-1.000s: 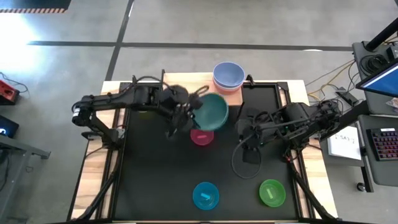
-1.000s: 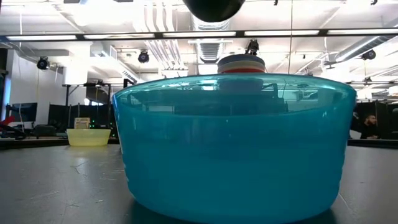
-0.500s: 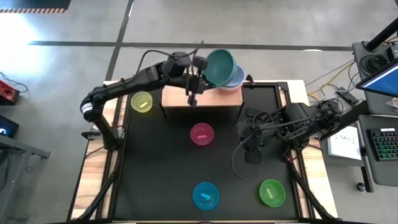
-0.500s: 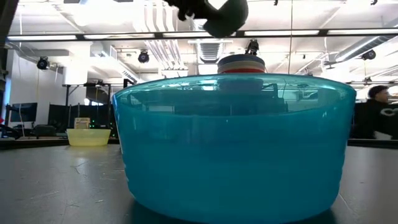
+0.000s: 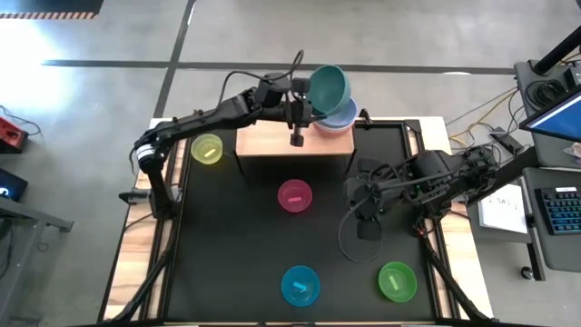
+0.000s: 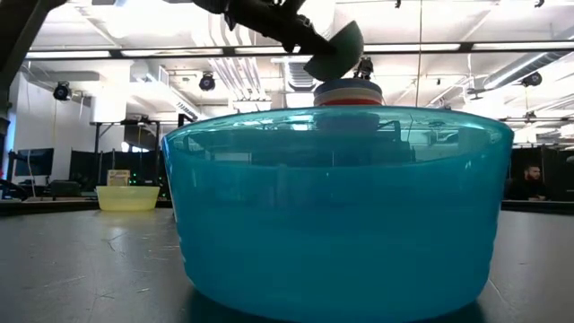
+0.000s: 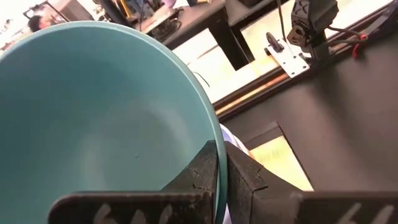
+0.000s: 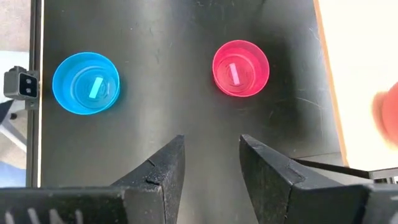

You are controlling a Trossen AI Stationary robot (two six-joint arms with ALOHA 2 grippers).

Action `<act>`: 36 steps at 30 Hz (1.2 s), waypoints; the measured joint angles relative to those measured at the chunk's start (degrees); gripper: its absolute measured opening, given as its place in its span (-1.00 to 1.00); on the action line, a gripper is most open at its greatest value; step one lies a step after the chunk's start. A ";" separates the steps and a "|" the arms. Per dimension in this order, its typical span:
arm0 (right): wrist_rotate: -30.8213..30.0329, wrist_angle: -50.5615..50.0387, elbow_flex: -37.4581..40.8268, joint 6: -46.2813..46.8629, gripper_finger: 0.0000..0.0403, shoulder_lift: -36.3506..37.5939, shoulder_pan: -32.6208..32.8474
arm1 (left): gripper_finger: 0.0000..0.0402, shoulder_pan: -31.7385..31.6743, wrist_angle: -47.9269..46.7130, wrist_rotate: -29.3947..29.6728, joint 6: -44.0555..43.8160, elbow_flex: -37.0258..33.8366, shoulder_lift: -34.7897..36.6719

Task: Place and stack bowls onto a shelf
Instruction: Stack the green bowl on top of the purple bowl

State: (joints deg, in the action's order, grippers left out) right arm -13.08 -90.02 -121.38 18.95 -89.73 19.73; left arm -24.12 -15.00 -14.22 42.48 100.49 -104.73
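The teal bowl (image 5: pixel 328 87) is held tilted and empty at the upper centre of the high view, above the lavender-blue bowl (image 5: pixel 340 115) that tops a stack on the right end of the shelf (image 5: pixel 272 143). Its rim is pinched between the closed jaws of the left gripper (image 7: pixel 217 180). The right gripper (image 8: pixel 211 152) is seen over the counter (image 5: pixel 236 236) at centre right, jaws parted and empty, with the magenta bowl (image 8: pixel 240 68) and bright blue bowl (image 8: pixel 86 82) lying apart beyond them.

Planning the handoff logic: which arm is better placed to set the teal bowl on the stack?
Left. The left gripper already pinches the teal bowl right over the bowl stack on the shelf; the right gripper is open over the tabletop.
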 joint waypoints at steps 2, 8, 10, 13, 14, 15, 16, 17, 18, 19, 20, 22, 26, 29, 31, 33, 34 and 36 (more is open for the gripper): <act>0.01 -0.02 0.00 -0.07 -0.31 0.00 0.00 | -1.00 -0.01 0.23 0.02 0.01 0.00 -0.76; 0.00 -0.02 0.00 -0.05 -0.31 -0.02 0.00 | -1.00 -0.49 0.34 0.16 -2.49 0.00 -2.32; 0.01 -0.02 0.00 -0.05 -0.31 -0.02 0.00 | -1.00 -0.57 0.27 0.22 -2.76 0.00 -2.46; 0.02 -0.02 0.00 -0.05 -0.32 -0.02 0.00 | -1.00 -0.55 0.23 0.20 -3.44 0.00 -2.51; 0.00 -0.02 0.00 -0.07 -0.33 -0.02 0.00 | -1.00 -0.55 0.34 0.20 -4.48 0.00 -2.49; 0.02 -0.02 0.00 -0.07 -0.33 -0.02 0.00 | -1.00 -0.54 0.43 0.20 -5.67 0.00 -2.49; 0.02 -0.02 0.00 -0.07 -0.33 -0.02 0.00 | -1.00 -0.54 0.35 0.20 -6.78 0.00 -2.49; 0.02 -0.02 0.00 -0.06 -0.33 -0.02 0.00 | -1.00 -0.60 0.28 0.37 -7.61 0.00 -2.49; 0.02 -0.02 0.00 -0.07 -0.33 -0.02 0.00 | -1.00 -0.66 0.23 1.02 -8.16 0.00 -2.49; 0.02 -0.02 0.00 -0.07 -0.33 -0.02 0.00 | -1.00 -0.67 0.29 1.67 -8.65 0.00 -2.49; 0.02 -0.02 0.00 -0.07 -0.32 -0.02 0.00 | -0.99 -0.68 0.33 1.93 -8.90 0.00 -2.49; 0.02 0.00 0.00 -0.07 -0.32 -0.02 0.00 | -0.94 -0.70 0.35 2.32 -9.16 0.00 -2.49; 0.02 0.00 0.00 0.01 -0.34 -0.02 0.00 | -0.79 -0.66 0.63 2.32 -9.16 0.00 -2.43; 0.02 0.00 0.04 0.04 -0.34 -0.02 0.00 | -0.65 -0.66 1.87 2.32 -9.16 0.00 -2.38; 0.02 0.00 0.04 0.06 -0.34 -0.02 0.00 | -0.56 -0.68 3.07 2.34 -8.99 0.00 -2.38; 0.02 0.00 0.04 0.10 -0.34 -0.02 0.00 | -0.47 -0.68 4.31 2.34 -8.64 0.00 -2.27; 0.02 0.00 0.04 0.10 -0.35 -0.02 0.00 | -0.43 -0.68 4.97 2.34 -8.51 0.00 -2.17; 0.02 0.00 0.04 0.10 -0.34 -0.02 0.00 | -0.37 -0.64 5.29 2.34 -8.50 0.00 -1.84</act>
State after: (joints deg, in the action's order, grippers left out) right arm -13.06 -90.02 -121.34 19.05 -89.76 19.73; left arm -24.76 -9.70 -11.88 33.98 100.49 -106.58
